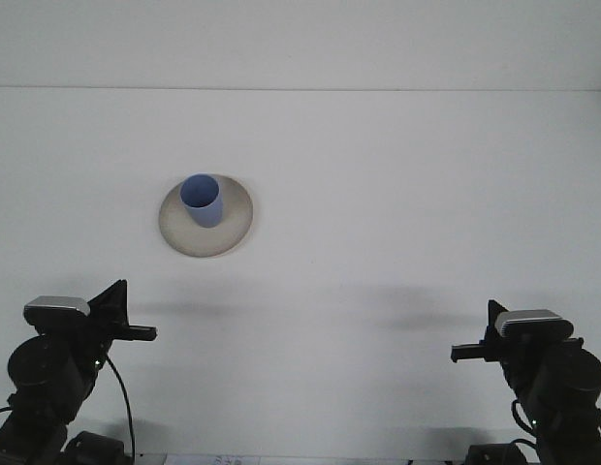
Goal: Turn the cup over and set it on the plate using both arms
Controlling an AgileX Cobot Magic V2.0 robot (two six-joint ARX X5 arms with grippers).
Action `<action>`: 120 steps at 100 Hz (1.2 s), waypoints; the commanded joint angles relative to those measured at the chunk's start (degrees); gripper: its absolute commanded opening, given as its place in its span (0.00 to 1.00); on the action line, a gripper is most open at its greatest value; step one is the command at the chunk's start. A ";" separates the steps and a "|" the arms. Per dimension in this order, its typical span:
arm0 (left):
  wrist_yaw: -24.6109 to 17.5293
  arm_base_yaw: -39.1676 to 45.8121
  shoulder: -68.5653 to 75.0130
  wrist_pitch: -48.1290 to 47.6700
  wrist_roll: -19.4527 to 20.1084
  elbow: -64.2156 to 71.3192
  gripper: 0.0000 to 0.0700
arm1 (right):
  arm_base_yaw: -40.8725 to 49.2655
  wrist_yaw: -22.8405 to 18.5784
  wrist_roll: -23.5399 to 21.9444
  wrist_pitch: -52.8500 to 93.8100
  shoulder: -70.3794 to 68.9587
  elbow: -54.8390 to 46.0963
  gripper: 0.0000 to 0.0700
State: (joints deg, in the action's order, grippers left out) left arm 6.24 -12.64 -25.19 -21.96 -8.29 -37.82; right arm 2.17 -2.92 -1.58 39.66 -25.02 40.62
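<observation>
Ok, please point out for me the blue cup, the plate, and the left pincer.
blue cup [204, 201], front view, on its side wall.
plate [237, 215], front view, on the bare right part.
left pincer [138, 331], front view, at its tips.

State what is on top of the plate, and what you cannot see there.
A blue cup stands mouth-up on the plate, left of centre. The plate surface beneath the cup is covered.
</observation>
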 commanded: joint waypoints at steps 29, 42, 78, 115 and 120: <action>0.39 -0.11 0.66 1.09 -0.35 -0.42 0.02 | 0.02 -0.02 -0.55 -0.66 -0.15 0.39 0.00; 0.39 -0.11 0.66 1.07 -0.35 -0.42 0.02 | 0.02 -0.02 -0.55 -0.66 -0.15 0.39 0.00; 0.70 -0.02 1.40 1.57 0.55 -0.11 0.02 | 0.02 -0.02 -0.55 -0.66 -0.15 0.39 0.00; 0.68 5.73 13.31 18.10 1.86 16.87 0.02 | 0.02 -0.02 -0.55 -0.66 -0.15 0.39 0.00; 0.68 6.43 15.82 18.82 1.86 19.82 0.02 | 0.02 -0.02 -0.55 -0.66 -0.15 0.39 0.00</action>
State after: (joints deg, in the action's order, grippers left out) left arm 6.52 -6.70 -11.44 -4.29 -7.40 -20.47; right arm 2.17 -2.94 -1.58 39.62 -25.02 40.62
